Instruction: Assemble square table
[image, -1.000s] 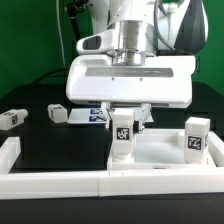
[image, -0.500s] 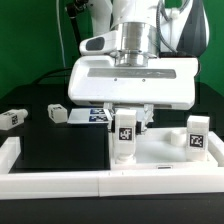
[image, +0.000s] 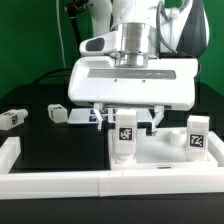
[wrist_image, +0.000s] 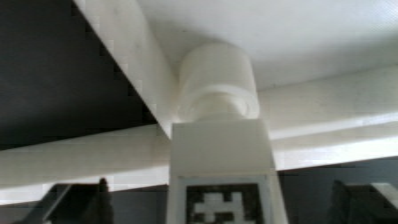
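Observation:
The white square tabletop (image: 165, 157) lies flat on the black table. A white leg (image: 125, 136) with a black-and-white tag stands upright at the slab's corner on the exterior view's left. My gripper (image: 127, 120) hovers straight over this leg, open, with the fingers standing apart on both sides of it. In the wrist view the leg (wrist_image: 221, 130) fills the middle and my gripper (wrist_image: 222, 203) shows dark fingers (wrist_image: 79, 202) with gaps to the leg. A second leg (image: 196, 138) stands on the slab's right corner.
Two loose legs lie on the black table at the exterior view's left, one far out (image: 12, 117) and one nearer (image: 57, 113). The marker board (image: 92, 117) lies behind the gripper. White border rails (image: 60, 183) run along the front and the left side (image: 8, 150).
My fingers have spread apart and let go of the upright leg. The leg stays standing on the slab's corner.

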